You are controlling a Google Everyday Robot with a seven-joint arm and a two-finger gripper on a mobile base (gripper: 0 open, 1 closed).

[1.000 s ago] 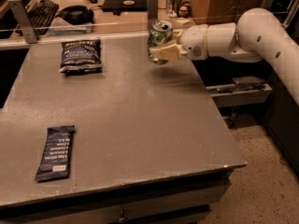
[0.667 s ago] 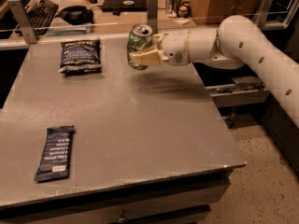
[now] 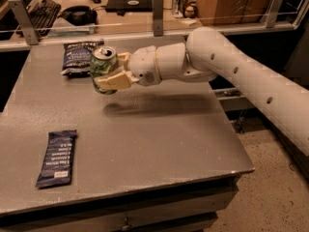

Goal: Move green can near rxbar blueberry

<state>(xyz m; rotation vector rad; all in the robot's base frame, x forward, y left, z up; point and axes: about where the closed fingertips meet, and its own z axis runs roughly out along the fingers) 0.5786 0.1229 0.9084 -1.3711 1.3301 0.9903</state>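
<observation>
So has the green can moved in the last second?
Yes. Held by the gripper above the table, the green can has travelled left and now hangs close beside the chip bag.

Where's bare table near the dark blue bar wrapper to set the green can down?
The gripper, shut on the green can, hangs over the far middle of the table. Bare surface lies right of the rxbar blueberry to the right edge, and between it and the chip bag. Crowded only at the far-left corner.

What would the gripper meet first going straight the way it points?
Likely nothing: the gripper, jaws shut on the green can, points left above the table; the blue chip bag seems farther back, but depth is unclear.
</observation>
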